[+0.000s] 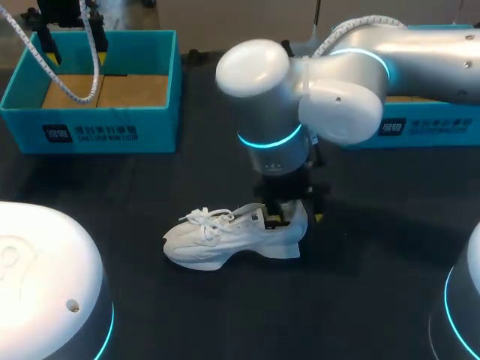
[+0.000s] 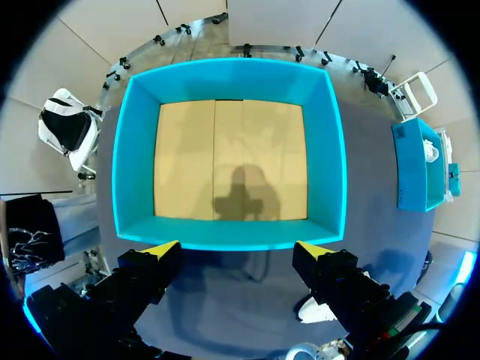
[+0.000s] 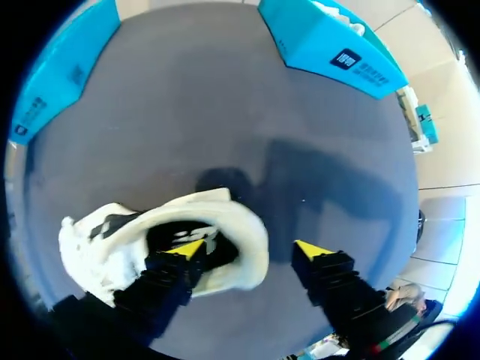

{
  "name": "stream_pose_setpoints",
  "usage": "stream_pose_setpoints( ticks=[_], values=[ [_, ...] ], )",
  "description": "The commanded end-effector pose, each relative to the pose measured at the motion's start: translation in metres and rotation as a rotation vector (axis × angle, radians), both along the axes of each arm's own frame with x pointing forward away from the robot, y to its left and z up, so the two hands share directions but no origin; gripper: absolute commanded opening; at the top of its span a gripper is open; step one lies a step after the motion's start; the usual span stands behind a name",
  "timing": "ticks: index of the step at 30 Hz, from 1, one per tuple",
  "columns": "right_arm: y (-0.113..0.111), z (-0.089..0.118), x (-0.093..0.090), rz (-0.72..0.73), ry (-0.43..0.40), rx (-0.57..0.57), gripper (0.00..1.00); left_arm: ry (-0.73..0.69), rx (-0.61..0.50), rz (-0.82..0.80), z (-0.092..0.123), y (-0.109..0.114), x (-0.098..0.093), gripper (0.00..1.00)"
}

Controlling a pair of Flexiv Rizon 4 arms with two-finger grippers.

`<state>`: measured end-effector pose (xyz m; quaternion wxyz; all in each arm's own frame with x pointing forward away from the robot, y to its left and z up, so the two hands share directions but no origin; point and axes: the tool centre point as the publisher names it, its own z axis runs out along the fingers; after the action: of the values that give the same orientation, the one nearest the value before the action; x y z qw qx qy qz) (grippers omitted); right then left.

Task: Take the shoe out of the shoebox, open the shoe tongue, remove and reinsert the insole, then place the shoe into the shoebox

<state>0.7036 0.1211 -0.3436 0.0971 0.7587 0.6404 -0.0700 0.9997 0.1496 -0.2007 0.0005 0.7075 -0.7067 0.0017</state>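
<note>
A white laced shoe (image 1: pixel 225 236) lies on the dark table, toe towards my left arm. My right gripper (image 1: pixel 295 217) hangs over its heel. In the right wrist view this gripper (image 3: pixel 249 250) stands open: one finger is down in the shoe's dark opening (image 3: pixel 176 234), the other is outside and apart from the white heel collar (image 3: pixel 251 232). My left gripper (image 2: pixel 238 250) is open and holds nothing. It hovers above the near wall of the blue shoebox (image 2: pixel 225 75), whose cardboard floor is bare. In the head view the left gripper (image 1: pixel 75 54) is over that shoebox (image 1: pixel 97 131) at the back left.
A second blue box (image 1: pixel 427 127) stands at the back right, behind my right arm, and also shows in the right wrist view (image 3: pixel 330 45). My right arm's big joints hang over the table's middle. A white cable (image 1: pixel 45 64) hangs in a loop from my left arm.
</note>
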Motion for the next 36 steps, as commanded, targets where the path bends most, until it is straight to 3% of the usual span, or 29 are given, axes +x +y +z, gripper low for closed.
stream_pose_setpoints(
  ticks=[1,6,9,10,14,19,23,26,28,36],
  values=[
    [-0.007,0.021,-0.005,-0.046,-0.038,0.008,1.00,0.001,0.000,0.000,0.000,0.000,0.000,1.00],
    [0.001,0.051,-0.008,0.130,-0.053,0.035,1.00,0.001,0.000,0.000,0.000,0.000,0.000,1.00],
    [0.007,0.065,-0.008,0.284,-0.066,0.034,1.00,0.001,0.000,0.000,0.000,0.000,0.000,1.00],
    [0.012,0.070,-0.010,0.398,-0.065,0.032,1.00,0.001,0.000,0.000,0.000,0.000,0.000,1.00],
    [0.022,0.076,-0.011,0.698,-0.032,-0.012,1.00,0.001,0.000,0.000,0.000,0.000,0.000,1.00],
    [0.028,0.080,-0.010,0.990,0.005,0.028,1.00,0.001,0.000,0.000,0.000,0.000,0.000,1.00],
    [0.031,0.082,-0.015,1.202,0.062,-0.067,1.00,0.001,0.000,0.000,0.000,0.000,0.000,1.00],
    [0.028,0.082,-0.014,1.225,0.110,-0.149,1.00,0.001,0.000,0.000,0.000,0.000,0.000,1.00],
    [0.022,0.080,-0.010,1.155,0.141,-0.216,1.00,0.001,0.000,0.000,0.000,0.000,0.000,1.00],
    [0.022,0.080,-0.010,1.155,0.141,-0.216,1.00,0.001,0.000,0.000,0.000,0.000,0.000,1.00]
  ],
)
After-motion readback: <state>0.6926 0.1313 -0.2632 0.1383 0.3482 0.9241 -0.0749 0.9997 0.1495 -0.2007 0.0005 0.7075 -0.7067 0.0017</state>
